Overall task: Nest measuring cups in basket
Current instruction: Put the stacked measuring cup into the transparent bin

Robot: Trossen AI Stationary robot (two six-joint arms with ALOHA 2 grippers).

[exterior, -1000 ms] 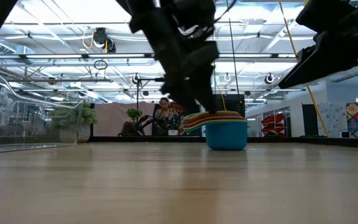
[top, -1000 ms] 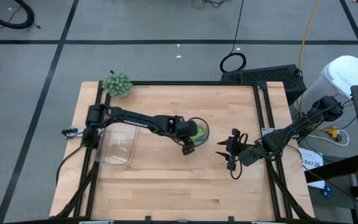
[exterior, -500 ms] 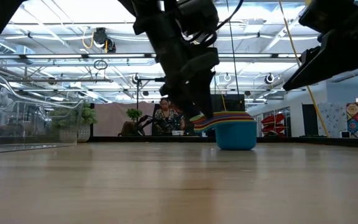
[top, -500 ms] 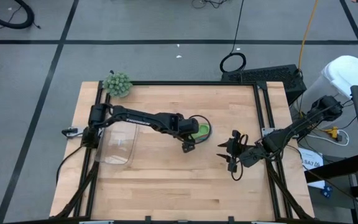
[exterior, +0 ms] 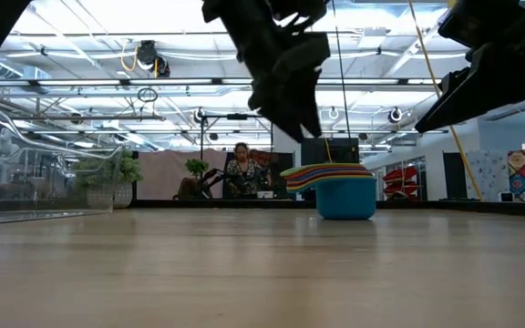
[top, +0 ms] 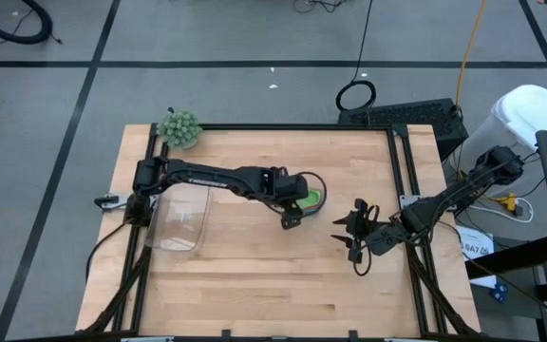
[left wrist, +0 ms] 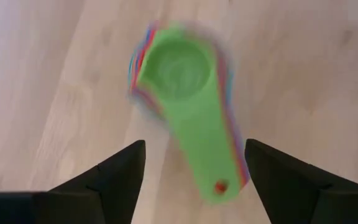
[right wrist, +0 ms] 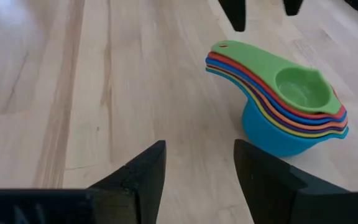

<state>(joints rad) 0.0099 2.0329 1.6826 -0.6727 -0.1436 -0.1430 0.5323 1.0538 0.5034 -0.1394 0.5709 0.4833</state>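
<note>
The measuring cups (top: 310, 198) stand nested in one stack on the bare table, right of the basket (top: 180, 220) and outside it. The stack rests on the base of the big light-blue cup (right wrist: 272, 134). The green cup (left wrist: 182, 68) is on top, and the handles fan out together (exterior: 303, 171). My left gripper (top: 292, 217) hangs open above the handle ends, with a finger on either side (left wrist: 196, 146) and clear of them (exterior: 301, 117). My right gripper (top: 352, 235) waits open to the stack's right (right wrist: 197, 149).
The clear basket lies near the table's left edge, beside the left arm's base. A leafy green plant (top: 179, 128) sits at the far left corner. Bare wood stretches along the near side of the table. A person (exterior: 242, 173) sits in the room beyond.
My left gripper slid the nested stack a little toward the table's right by its handles. It then came off the handles and rose straight up. The stack stays upright where it was left.
</note>
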